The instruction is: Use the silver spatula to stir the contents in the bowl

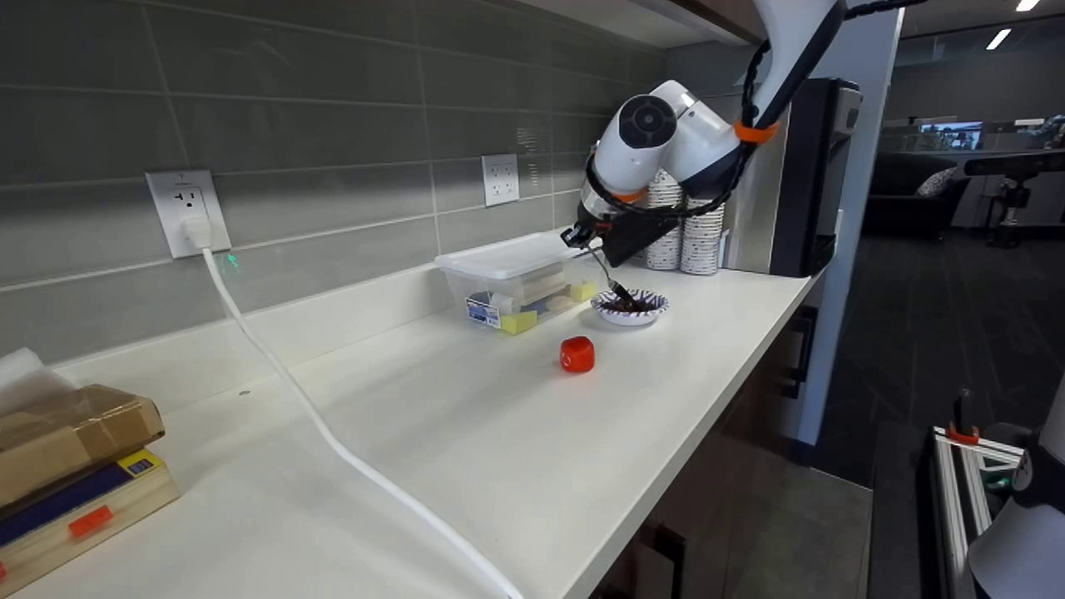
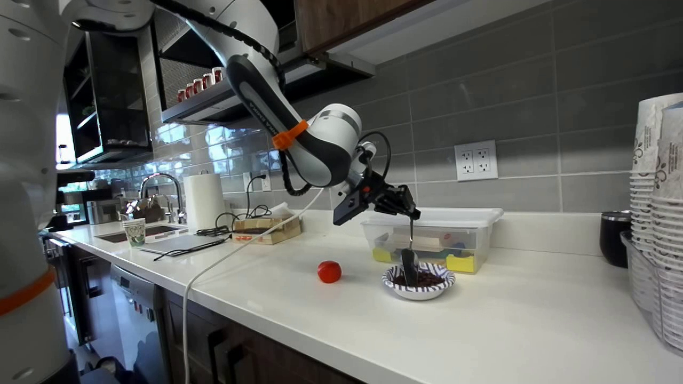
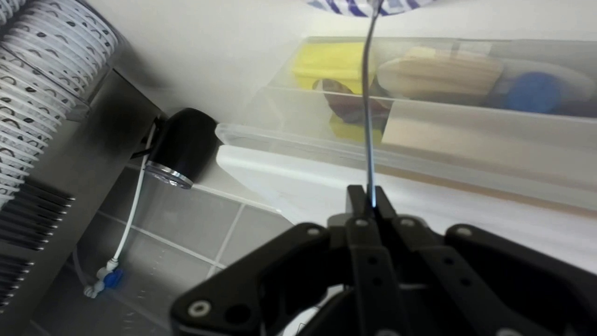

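Black two-finger gripper (image 3: 371, 198) is pinching a silver metal spatula (image 3: 367, 88) by its thin handle

In the wrist view, the handle is running toward a shallow round white-and-dark-blue patterned bowl (image 3: 350, 7); in an exterior view, the spatula's head is resting among dark reddish-brown contents (image 2: 429, 279) in that bowl; in an exterior view, the bowl is sitting on the white counter (image 1: 466, 416), near a clear rectangular plastic container (image 1: 516, 256) and a small red rounded object (image 1: 577, 355). Grasping the spatula and getting it into the bowl are looking done; stirring is seemingly remaining, though whether it is underway is not showing
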`<action>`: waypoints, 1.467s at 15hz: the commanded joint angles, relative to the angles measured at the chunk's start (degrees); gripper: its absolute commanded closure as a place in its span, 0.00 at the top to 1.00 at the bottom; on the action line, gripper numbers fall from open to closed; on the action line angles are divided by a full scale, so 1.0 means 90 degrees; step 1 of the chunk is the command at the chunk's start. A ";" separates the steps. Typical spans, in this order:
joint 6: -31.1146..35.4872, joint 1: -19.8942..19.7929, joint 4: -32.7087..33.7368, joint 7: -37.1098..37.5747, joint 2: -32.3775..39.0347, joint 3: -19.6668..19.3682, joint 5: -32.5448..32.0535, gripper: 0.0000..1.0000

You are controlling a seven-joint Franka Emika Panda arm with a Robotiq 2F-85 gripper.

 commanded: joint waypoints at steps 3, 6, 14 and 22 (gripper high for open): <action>0.0116 0.0039 -0.0012 0.0306 -0.0199 0.0163 0.0096 0.01; 0.0048 0.0055 0.0033 0.0662 -0.0244 0.0286 -0.0121 0.01; -0.0739 0.0098 0.0132 0.1931 -0.0165 0.0513 -0.1235 0.01; -0.1487 0.0062 0.0045 0.2438 -0.0070 0.0517 -0.1863 0.01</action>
